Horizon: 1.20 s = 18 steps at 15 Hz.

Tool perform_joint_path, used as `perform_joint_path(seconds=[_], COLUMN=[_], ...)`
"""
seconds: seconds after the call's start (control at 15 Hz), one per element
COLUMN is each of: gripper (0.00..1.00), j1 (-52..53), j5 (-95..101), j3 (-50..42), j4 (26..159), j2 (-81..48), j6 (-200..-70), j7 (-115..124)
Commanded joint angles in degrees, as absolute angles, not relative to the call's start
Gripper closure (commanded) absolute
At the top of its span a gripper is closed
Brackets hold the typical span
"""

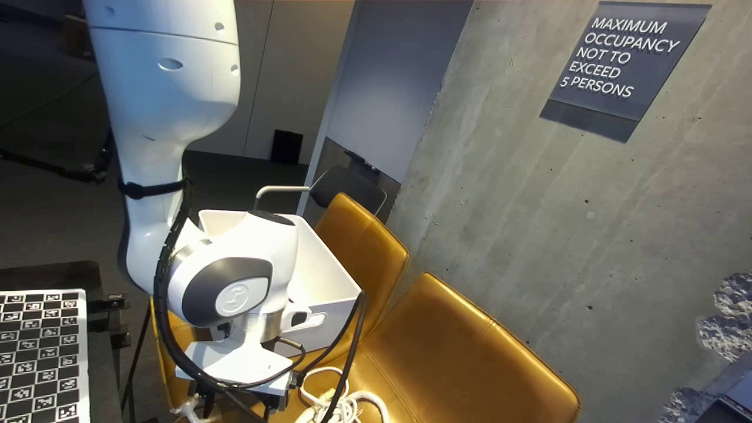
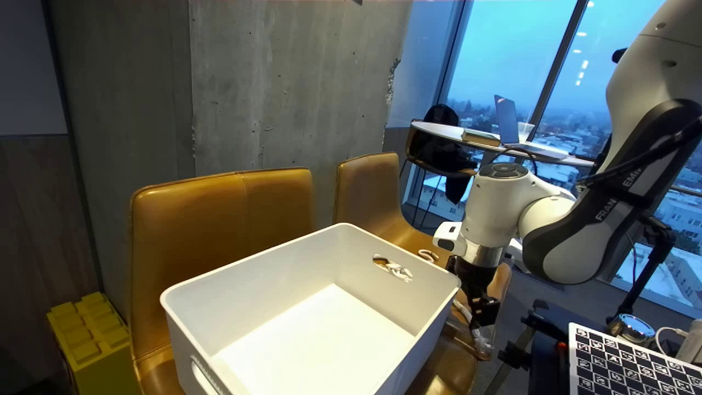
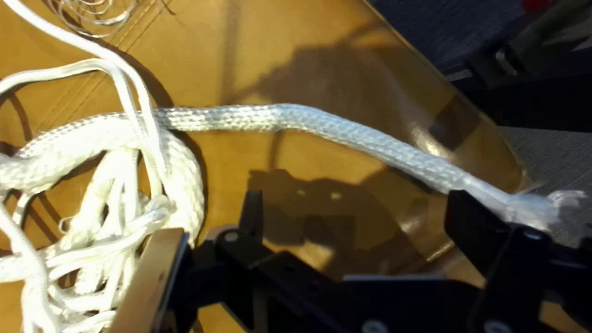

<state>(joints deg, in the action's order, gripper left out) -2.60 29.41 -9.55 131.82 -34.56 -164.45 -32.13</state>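
Hovering above glossy tan leather seat (image 3: 199, 51) w/ gripper (image 3: 356, 201) spread wide, bare leather btwn fingertips. On seat: braided white rope (image 3: 259, 118), tubular, bunched in loops at wrist-view L, frayed end past rounded edge nr one fingertip; can't tell if touching. Nearby in both exterior views: smooth, round-cornered white bin (image 2: 263, 280).

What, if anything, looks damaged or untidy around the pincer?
The white rope looks frayed at its end, with loose strands by the edge of the brown seat, near the open pincer. White cords also lie in a tangled heap.
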Motion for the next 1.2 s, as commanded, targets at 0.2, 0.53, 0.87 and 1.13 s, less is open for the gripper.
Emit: perform_joint_path(seconds=[0.2,0.53,0.87,1.13], gripper=[0.0,0.0,0.0,0.0], j1=[-9.85,-9.47,-1.09,9.9], j5=[29.46,27.84,24.19,8.29], j3=[-6.28,-10.65,-18.51,-24.23], j4=[132.27,130.54,133.12,138.85], j2=[-29.68,-34.56,-40.58,-45.99], j6=[-163.32,-174.47,-191.66,-205.51], j7=[-42.19,-32.55,-18.64,-14.52])
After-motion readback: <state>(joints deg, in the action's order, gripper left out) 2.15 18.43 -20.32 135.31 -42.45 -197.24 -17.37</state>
